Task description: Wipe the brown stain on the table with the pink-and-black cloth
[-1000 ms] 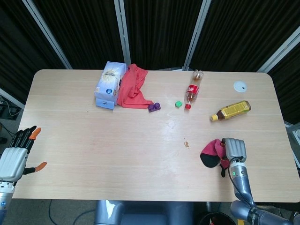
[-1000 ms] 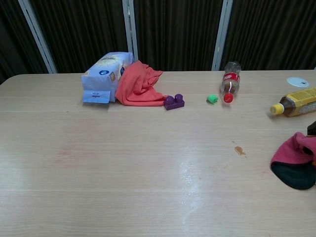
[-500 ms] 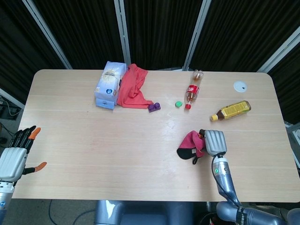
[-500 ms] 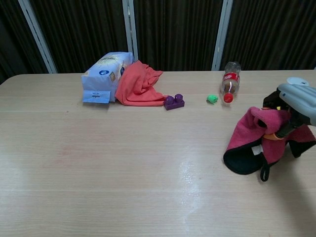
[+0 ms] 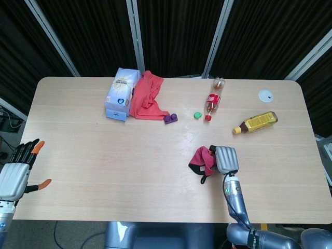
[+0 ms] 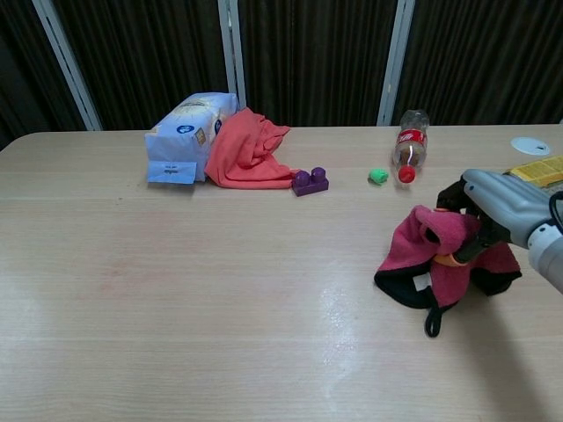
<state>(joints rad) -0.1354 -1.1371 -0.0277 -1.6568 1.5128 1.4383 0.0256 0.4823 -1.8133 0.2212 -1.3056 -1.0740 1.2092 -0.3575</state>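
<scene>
My right hand point(image 5: 224, 158) point(image 6: 501, 206) grips the pink-and-black cloth point(image 5: 201, 160) point(image 6: 435, 261), a crumpled bundle with a black underside and a small black loop hanging off it. The cloth rests on the wooden table point(image 5: 104, 155) right of centre, about where the brown stain was; the stain itself is hidden under it in both views. My left hand point(image 5: 18, 168) hovers at the table's near-left corner, fingers spread and holding nothing; the chest view does not show it.
At the back stand a white-blue packet point(image 5: 121, 92), an orange-red cloth point(image 5: 147, 96), a purple block point(image 5: 170, 118), a green cap point(image 5: 197, 115) and a lying cola bottle point(image 5: 213, 98). A yellow bottle point(image 5: 255, 123) lies to the right, a white lid point(image 5: 266, 95) beyond it.
My right hand has carried the cloth leftward from the table's right side onto the stain's spot, which is now covered. The left hand has not moved.
</scene>
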